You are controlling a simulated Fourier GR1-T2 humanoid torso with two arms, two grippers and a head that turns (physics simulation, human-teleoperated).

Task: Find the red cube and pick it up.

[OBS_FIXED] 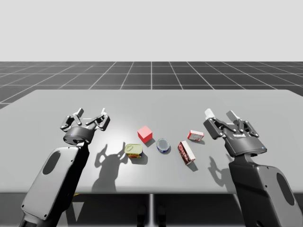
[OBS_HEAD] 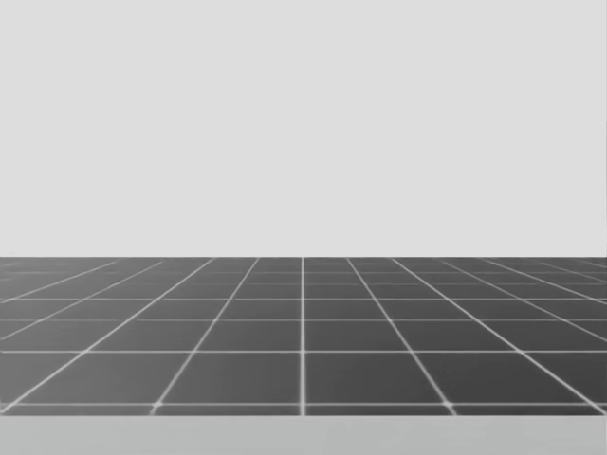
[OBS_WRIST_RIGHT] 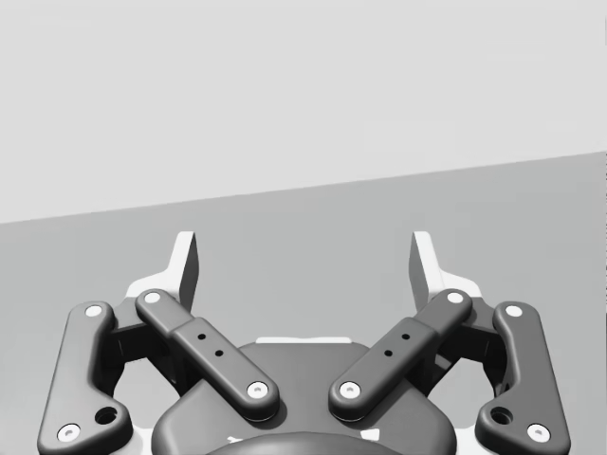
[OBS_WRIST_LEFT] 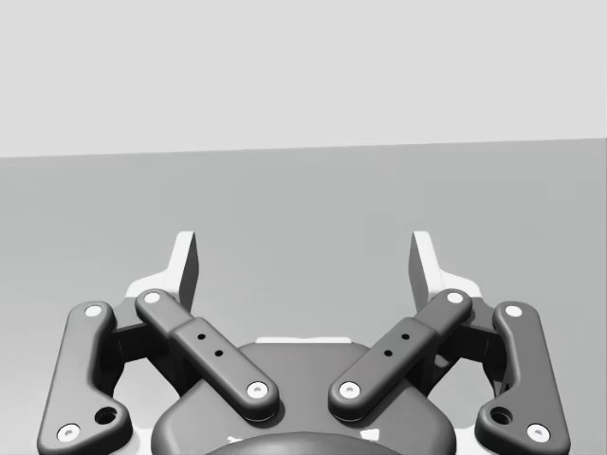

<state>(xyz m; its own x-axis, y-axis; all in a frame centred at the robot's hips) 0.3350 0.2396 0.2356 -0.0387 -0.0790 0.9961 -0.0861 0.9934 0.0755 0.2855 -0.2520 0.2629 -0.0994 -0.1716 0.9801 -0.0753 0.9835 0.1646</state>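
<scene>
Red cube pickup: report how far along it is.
Nothing looks done: the red cube sits on the table, untouched. Nothing is in hand; my left gripper and right gripper are both open, off to either side of it. Remaining: reach, close on the cube, lift.

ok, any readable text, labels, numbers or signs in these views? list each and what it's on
No text can be read in any view.
The yellow rectangular tin has a coloured label; its print is too small to read.
The round blue-topped can has marks too small to read.
The long red and white box has print too small to read.
The small red and white box has print too small to read.
The red cube has plain faces with no text.
</scene>
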